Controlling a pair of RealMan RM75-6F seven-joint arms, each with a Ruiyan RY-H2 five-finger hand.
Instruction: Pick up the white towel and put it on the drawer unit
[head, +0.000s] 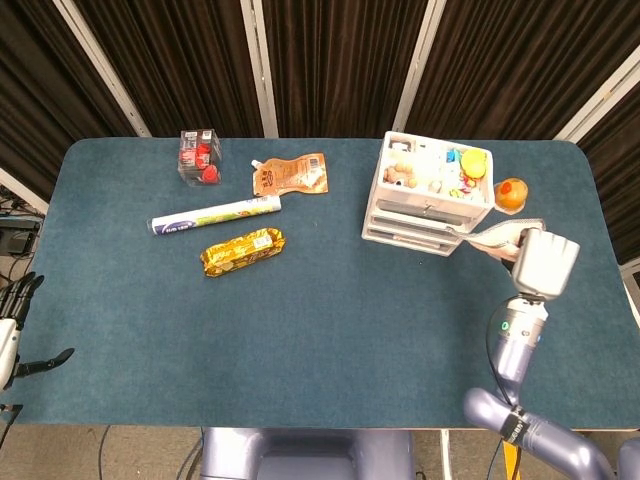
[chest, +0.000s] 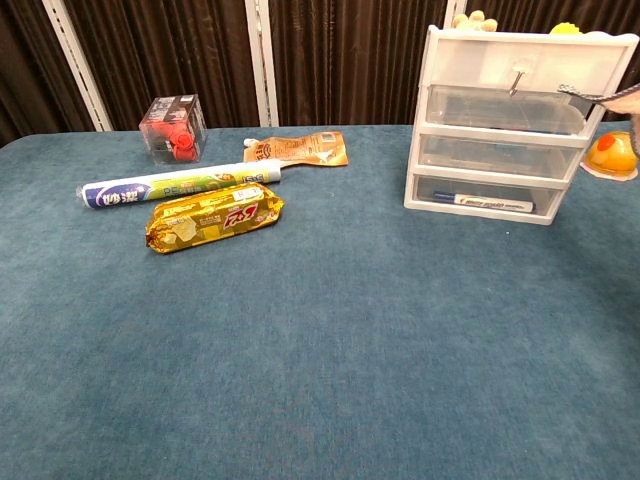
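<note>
The white towel (head: 494, 238) hangs in the air just right of the white drawer unit (head: 428, 205), level with its front right corner. My right hand (head: 545, 262) grips the towel from the right. In the chest view only the towel's dark-edged corner (chest: 598, 96) pokes in at the right border, beside the top drawer of the unit (chest: 500, 120). The unit's top tray holds several small toys. My left hand (head: 12, 332) hangs off the table's left edge with its fingers apart and nothing in it.
An orange toy (head: 510, 193) sits right of the drawer unit, close behind the towel. On the left half of the table lie a gold snack packet (head: 242, 250), a white tube (head: 215, 214), an orange pouch (head: 290, 173) and a clear box of red pieces (head: 200, 155).
</note>
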